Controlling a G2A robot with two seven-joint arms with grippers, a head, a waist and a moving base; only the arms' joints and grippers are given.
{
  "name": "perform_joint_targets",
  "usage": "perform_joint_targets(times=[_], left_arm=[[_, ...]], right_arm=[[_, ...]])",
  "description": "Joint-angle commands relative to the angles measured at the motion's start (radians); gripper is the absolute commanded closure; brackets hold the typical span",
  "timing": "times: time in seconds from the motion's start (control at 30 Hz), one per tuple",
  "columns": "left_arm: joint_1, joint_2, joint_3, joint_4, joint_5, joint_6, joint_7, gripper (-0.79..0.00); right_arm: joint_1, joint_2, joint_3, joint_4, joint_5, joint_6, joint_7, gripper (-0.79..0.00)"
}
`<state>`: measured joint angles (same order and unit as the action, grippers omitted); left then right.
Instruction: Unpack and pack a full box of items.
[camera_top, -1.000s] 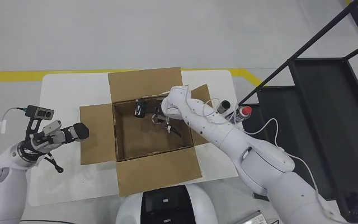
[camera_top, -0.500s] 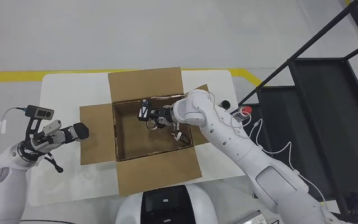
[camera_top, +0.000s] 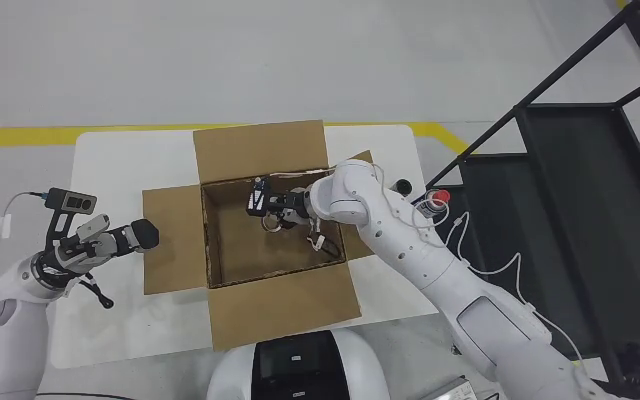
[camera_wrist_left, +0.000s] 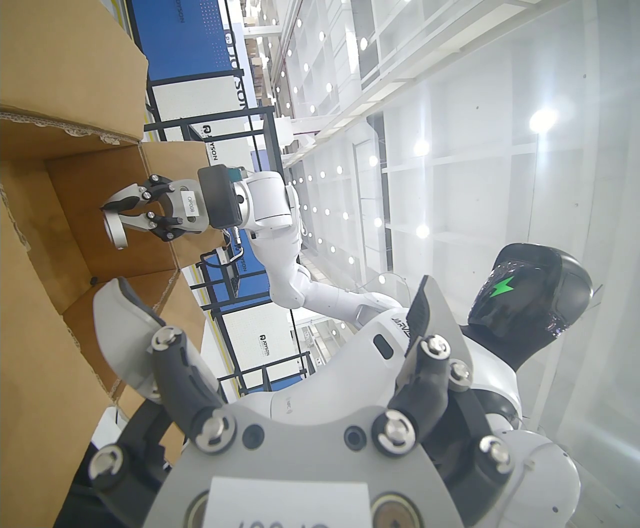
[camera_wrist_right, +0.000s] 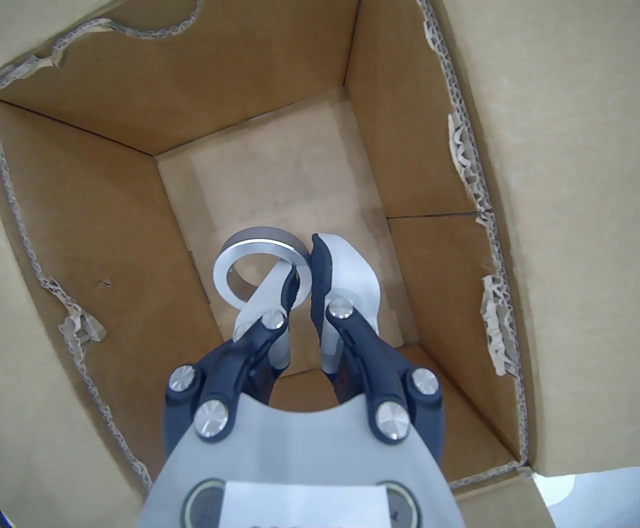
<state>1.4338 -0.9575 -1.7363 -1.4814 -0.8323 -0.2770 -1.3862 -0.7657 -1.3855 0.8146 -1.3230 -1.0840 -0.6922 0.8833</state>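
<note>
An open cardboard box (camera_top: 258, 150) stands on the white table (camera_top: 120, 150), its four flaps folded out. My right gripper (camera_top: 268, 212) hangs inside the box's far half, shut on the rim of a silver metal ring (camera_wrist_right: 222, 272). In the right wrist view this gripper (camera_wrist_right: 302, 260) holds the ring above the bare box floor (camera_wrist_right: 280, 165). The left wrist view shows the same gripper (camera_wrist_left: 112, 220) with the ring (camera_wrist_left: 116, 236) over the box. My left gripper (camera_top: 140, 235) stays left of the box above the table, open and empty (camera_wrist_left: 270, 300).
A grey cylinder (camera_top: 403, 186) and a red-capped bottle (camera_top: 435, 200) stand on the table right of the box. A black metal stair frame (camera_top: 560, 180) rises beyond the table's right edge. Bare table lies left of the box.
Over the first half second my right arm swung its forearm rightward and the gripper shifted slightly toward the box's middle; since then it has held still. The left arm has not moved.
</note>
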Motion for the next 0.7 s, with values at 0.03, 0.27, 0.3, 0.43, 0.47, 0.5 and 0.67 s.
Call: perform_joint_targets(times=[0.03, 0.27, 0.3, 0.43, 0.47, 0.5, 0.67], left_arm=[[0.0, 0.0, 0.0, 0.0, 0.0, 0.0, 0.0, -0.785], [0.0, 0.0, 0.0, 0.0, 0.0, 0.0, 0.0, -0.785], [0.0, 0.0, 0.0, 0.0, 0.0, 0.0, 0.0, -0.785], [0.0, 0.0, 0.0, 0.0, 0.0, 0.0, 0.0, -0.785], [0.0, 0.0, 0.0, 0.0, 0.0, 0.0, 0.0, -0.785], [0.0, 0.0, 0.0, 0.0, 0.0, 0.0, 0.0, -0.785], [0.0, 0.0, 0.0, 0.0, 0.0, 0.0, 0.0, -0.785]], right_arm=[[0.0, 0.0, 0.0, 0.0, 0.0, 0.0, 0.0, 0.0], [0.0, 0.0, 0.0, 0.0, 0.0, 0.0, 0.0, 0.0], [0.0, 0.0, 0.0, 0.0, 0.0, 0.0, 0.0, 0.0], [-0.009, 0.0, 0.002, 0.001, 0.008, 0.006, -0.014, 0.0], [-0.013, 0.003, 0.01, -0.008, 0.022, -0.003, -0.026, 0.0], [-0.015, 0.007, 0.02, -0.023, 0.038, -0.028, -0.025, 0.0], [-0.071, 0.053, 0.134, -0.155, 0.19, -0.207, 0.038, 0.0]])
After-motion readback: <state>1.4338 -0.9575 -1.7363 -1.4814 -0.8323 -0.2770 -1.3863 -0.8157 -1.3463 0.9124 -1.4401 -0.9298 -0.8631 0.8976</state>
